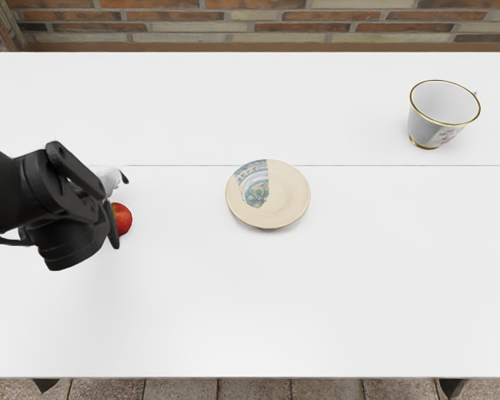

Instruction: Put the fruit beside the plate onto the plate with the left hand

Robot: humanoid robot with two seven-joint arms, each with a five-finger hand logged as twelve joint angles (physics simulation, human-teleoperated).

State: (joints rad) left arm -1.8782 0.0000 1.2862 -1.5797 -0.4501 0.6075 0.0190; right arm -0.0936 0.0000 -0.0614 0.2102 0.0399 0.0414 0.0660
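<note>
Sitting near the middle of the white surface (333, 292), the cream plate (288, 205) shows a bare face with a blue-grey patterned patch at its upper left. A gold-rimmed cup (430, 127) stands well apart at the far right, upright, its white inside showing. The red fruit (123, 219) lies on the surface well to the left of the plate, half hidden behind the black left hand (71, 221), which comes in from the left edge. Whether that hand grips the fruit or merely lies against it cannot be told. Bare surface stretches between fruit and plate, and broadly toward the near edge.
</note>
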